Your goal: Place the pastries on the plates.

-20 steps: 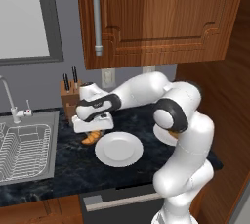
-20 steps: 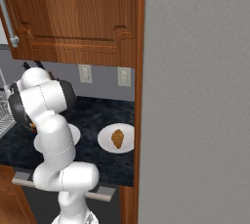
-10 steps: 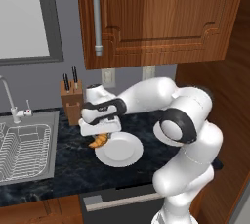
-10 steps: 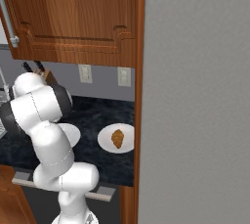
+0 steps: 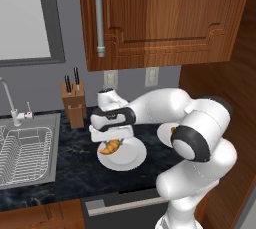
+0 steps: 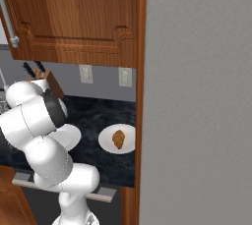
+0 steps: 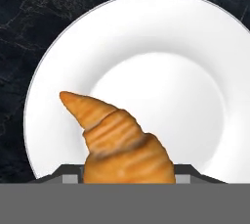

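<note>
Our gripper (image 5: 111,142) is clamped on the curved croissant (image 7: 114,137), holding it above the near plate (image 7: 161,52) on the dark counter (image 5: 65,168). Further right, we see the oval croissant (image 6: 118,139) lying on plate 2 (image 6: 109,146). Behind, the knife block (image 5: 75,104) stands against the wall, beside the sink (image 5: 27,145).

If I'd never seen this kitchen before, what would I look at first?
Probably the big white robot arm bending over the black marbled counter, its gripper holding a curved golden-brown croissant just above a round white plate. Next you'd spot the second white plate further right on the counter, with a straighter brown croissant already lying on it. A wooden knife block stands by the wall beside the metal sink.
</note>
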### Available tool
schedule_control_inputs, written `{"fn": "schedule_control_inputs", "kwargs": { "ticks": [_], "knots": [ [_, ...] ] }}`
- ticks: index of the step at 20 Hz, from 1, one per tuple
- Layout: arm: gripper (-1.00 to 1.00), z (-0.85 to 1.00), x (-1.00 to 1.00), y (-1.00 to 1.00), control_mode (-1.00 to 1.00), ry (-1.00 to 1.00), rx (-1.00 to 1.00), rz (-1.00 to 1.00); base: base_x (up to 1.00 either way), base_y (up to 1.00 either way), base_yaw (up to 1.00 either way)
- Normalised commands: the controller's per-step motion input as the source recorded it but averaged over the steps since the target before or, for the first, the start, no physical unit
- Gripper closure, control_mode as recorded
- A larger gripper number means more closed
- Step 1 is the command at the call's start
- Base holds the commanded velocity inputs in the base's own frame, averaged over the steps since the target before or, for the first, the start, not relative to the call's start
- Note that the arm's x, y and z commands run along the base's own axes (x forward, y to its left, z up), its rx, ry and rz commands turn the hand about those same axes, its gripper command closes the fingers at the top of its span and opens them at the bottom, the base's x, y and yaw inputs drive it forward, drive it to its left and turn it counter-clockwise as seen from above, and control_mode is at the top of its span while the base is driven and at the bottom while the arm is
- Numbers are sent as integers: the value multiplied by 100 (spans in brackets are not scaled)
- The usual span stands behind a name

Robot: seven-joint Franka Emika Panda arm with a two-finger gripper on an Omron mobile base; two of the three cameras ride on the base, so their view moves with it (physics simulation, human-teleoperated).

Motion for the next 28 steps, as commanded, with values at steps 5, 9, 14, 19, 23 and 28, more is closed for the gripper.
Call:
{"fn": "schedule_control_inputs", "kwargs": {
  "ticks": [5,9,14,19,23,28],
  "knots": [
    [100,0,-3,-25,-100,0,0,0,0,0,0],
    [100,-7,0,-13,-100,0,-1,0,0,0,0],
    [100,-6,0,0,-100,0,0,0,0,0,0],
    [-100,-3,0,0,-100,0,0,0,0,0,0],
    [-100,0,0,0,-100,0,0,0,0,0,0],
    [-100,0,0,-1,-100,0,0,0,0,0,0]
  ]
}}
